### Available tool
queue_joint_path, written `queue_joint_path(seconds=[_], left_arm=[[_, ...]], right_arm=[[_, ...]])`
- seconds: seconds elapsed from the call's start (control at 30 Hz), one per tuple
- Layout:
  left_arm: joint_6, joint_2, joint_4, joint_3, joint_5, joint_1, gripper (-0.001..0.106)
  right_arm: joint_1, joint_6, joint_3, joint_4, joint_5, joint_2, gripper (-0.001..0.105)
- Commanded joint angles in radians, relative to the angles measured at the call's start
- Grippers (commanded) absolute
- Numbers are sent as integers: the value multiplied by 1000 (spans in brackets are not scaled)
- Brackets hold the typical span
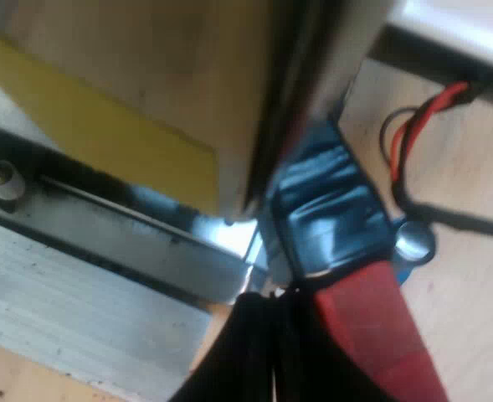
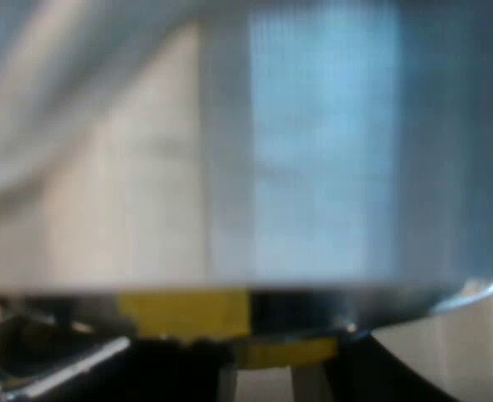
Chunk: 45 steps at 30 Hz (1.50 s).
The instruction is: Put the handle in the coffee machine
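My left gripper [image 1: 278,295] is shut beside the holder's handle, whose red end [image 1: 372,335] lies against one black finger [image 1: 242,356]. The gripper's tip is pressed close to the espresso machine's shiny metal body [image 1: 187,75], just above the ridged metal drip tray [image 1: 87,276]. The holder's metal head is hidden. A blue, glossy part [image 1: 326,209] and a small round metal knob [image 1: 414,241] sit right beyond the red end. In the right wrist view, my right gripper [image 2: 263,377] hangs very near a blurred metal face of the machine [image 2: 313,167] with a yellow strip [image 2: 187,311] along its lower edge.
Red and black wires [image 1: 409,134] lie on the wooden tabletop [image 1: 464,276] beside the machine. A yellow reflection [image 1: 87,126] shows on the machine's panel. A small white peg [image 1: 7,180] stands by the drip tray.
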Motion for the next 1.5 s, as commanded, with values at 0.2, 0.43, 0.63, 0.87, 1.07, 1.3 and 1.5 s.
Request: queue_joint_path(seconds=[0.2,0.43,0.63,0.87,1.07,1.3,1.5], left_arm=[[-79,-27,7,66,56,-5,1],[-84,-106,-45,152,69,-5,1],[-118,-131,-49,188,133,-5,1],[-118,-131,-54,206,147,-5,1],[-118,-131,-56,206,162,-5,1],[-125,-131,-72,206,168,-5,1],[-125,-131,-77,206,170,-22,1]], right_arm=[[8,-38,-27,-80,-36,-44,19],[8,-39,-27,-78,-36,-44,19],[8,-41,-23,-40,-35,-64,19],[11,-17,-21,99,-37,-97,29],[11,34,-21,240,-37,-137,51],[11,148,-21,506,-37,-200,51],[11,257,-21,702,-47,-238,51]])
